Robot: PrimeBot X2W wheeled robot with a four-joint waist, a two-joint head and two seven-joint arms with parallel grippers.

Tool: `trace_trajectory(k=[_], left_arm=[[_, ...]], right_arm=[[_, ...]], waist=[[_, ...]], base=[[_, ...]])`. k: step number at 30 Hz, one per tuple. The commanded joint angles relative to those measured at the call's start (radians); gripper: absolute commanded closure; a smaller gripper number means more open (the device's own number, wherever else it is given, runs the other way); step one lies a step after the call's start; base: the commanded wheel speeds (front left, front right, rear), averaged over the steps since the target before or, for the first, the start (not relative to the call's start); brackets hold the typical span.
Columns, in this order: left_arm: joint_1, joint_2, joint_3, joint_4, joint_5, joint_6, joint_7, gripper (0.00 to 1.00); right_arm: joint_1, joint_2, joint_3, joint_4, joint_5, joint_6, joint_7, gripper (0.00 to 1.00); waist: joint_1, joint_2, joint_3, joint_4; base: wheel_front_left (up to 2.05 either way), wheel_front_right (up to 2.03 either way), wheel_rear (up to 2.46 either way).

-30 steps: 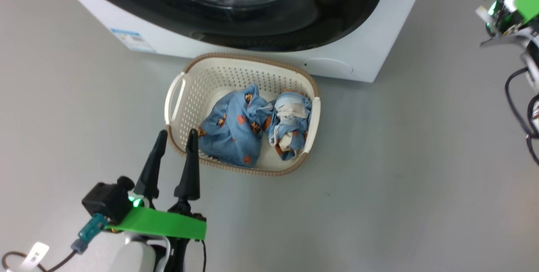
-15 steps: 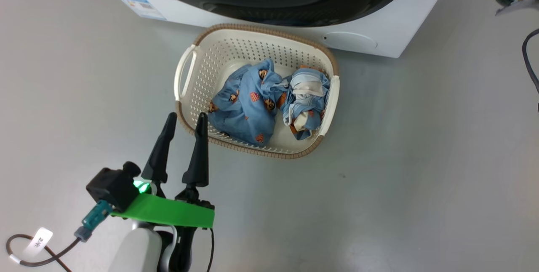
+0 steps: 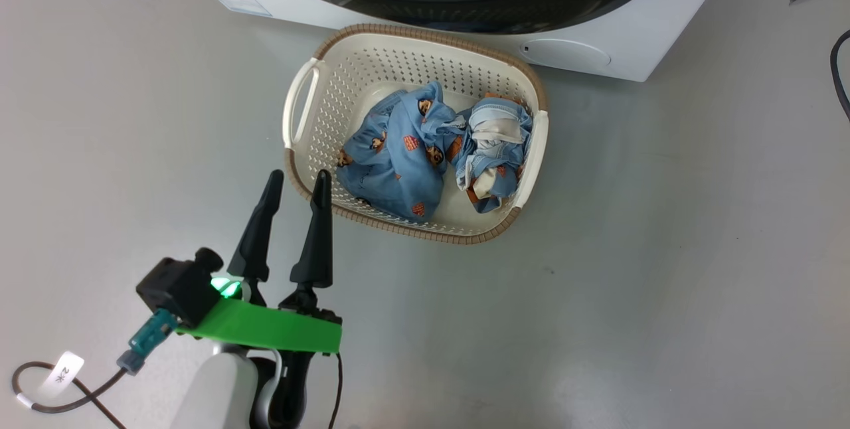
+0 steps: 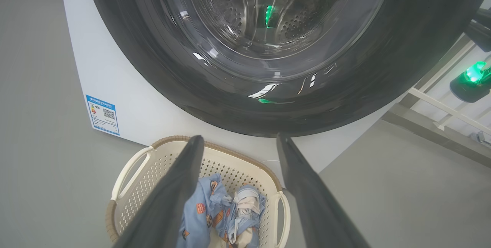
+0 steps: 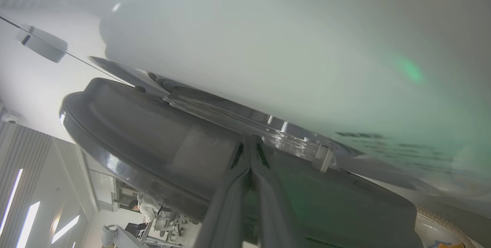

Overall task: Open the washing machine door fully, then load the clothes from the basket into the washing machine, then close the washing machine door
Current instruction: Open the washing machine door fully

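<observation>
- Far left, the left tool is held well above the grey floor. Its fingers are spread wide with nothing between them, tips higher than the basket's near-left corner.
- The basket sits on the floor, tucked up to the front of the washing machine; can't tell if they touch. Its long axis runs roughly along the machine's front. The clothes are two crumpled bundles side by side inside it.
- From the left tool, the washing machine door is ahead and up, past the basket. It looks shut or close to it, with the drum visible through the glass.
- Over on the right, the right tool has its fingers pressed together, gripping nothing, tips right at the door's dark rim where it meets the white front. That arm is way nearer the door, so I'd guess it does the opening, prying from that edge.
- There's lots of bare floor to the right, plus a dark cable at the far edge. The basket is right under the door, so the swing might be tight.
</observation>
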Motion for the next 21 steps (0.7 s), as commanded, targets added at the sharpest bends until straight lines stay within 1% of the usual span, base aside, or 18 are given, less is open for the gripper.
trace_trajectory(k=[1,6,21], left_arm=[[-0.007,0.017,0.027,-0.024,-0.005,-0.004,-0.006,0.0],[-0.006,0.017,0.027,-0.021,-0.009,-0.004,-0.006,0.0],[0.032,0.017,0.041,-0.006,0.018,-0.004,-0.006,0.0]], right_arm=[[-0.01,0.022,0.007,-0.03,-0.009,0.005,0.011,1.0],[0.006,0.03,0.018,-0.044,-0.017,0.005,0.025,1.0],[0.12,0.06,0.041,-0.061,-0.014,0.005,0.044,1.0]], waist=[[0.0,0.0,0.0,0.001],[0.0,0.0,-0.007,0.001],[0.0,0.0,-0.093,-0.011]], base=[[0.0,0.0,0.0],[0.0,0.0,0.0],[0.0,0.0,0.0]])
